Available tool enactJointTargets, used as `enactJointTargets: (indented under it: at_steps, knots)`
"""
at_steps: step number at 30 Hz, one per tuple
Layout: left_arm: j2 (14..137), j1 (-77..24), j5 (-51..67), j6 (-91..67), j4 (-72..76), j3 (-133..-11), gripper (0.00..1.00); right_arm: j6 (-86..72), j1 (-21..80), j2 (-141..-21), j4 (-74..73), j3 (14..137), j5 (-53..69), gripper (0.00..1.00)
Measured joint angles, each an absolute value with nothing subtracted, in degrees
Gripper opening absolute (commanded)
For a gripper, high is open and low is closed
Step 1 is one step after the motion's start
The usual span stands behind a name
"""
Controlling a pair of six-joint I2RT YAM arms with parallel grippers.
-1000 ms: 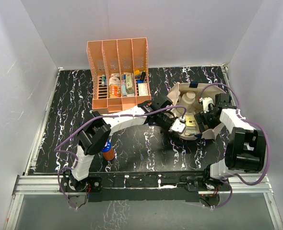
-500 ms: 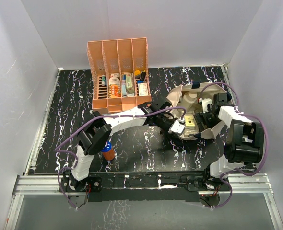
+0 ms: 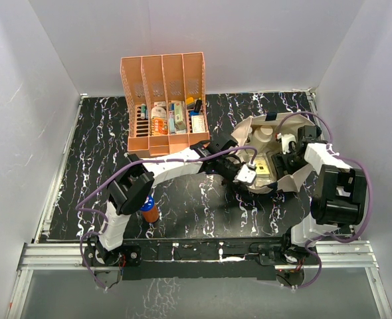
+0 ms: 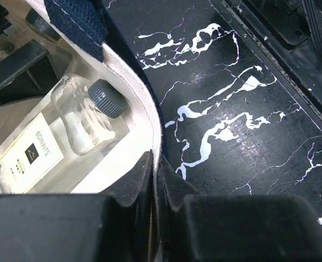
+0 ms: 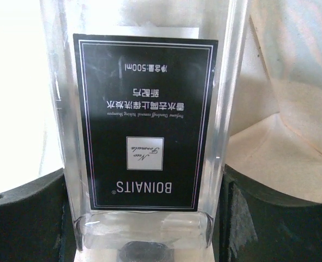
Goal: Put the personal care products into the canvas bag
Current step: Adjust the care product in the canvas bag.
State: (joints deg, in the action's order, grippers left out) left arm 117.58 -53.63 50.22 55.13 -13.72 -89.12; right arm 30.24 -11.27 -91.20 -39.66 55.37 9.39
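The cream canvas bag [image 3: 270, 126] lies open at the right of the table. My left gripper [image 3: 246, 183] [image 4: 154, 158] is shut on its near rim [image 4: 144, 109], holding the mouth open. Inside lie a clear grey-capped bottle [image 4: 84, 117] and a white cylinder bottle [image 3: 261, 136]. My right gripper [image 3: 284, 154] [image 5: 144, 180] is down in the bag. Its fingers press both sides of the clear square bottle [image 5: 144, 109] with the black label, cap toward the palm. An orange-brown blue-capped bottle [image 3: 149, 211] stands beside the left arm.
An orange four-slot file rack [image 3: 164, 106] with several small items stands at the back, left of the bag. The left arm stretches across the middle of the black marbled table [image 3: 96, 153]. White walls close in the sides and back.
The right gripper's fingers have closed in onto the clear square bottle inside the bag, and the bag's far rim has shifted slightly. The left gripper has kept its pinch on the rim.
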Motion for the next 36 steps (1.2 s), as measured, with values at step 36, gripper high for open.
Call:
enactJointTargets:
  at_steps: [36]
  knots:
    - [117.6,-53.5,47.1,42.5,-6.8,-89.1,0.31,26.2,-11.8,-83.6,-55.2,69.1,22.5,0.08]
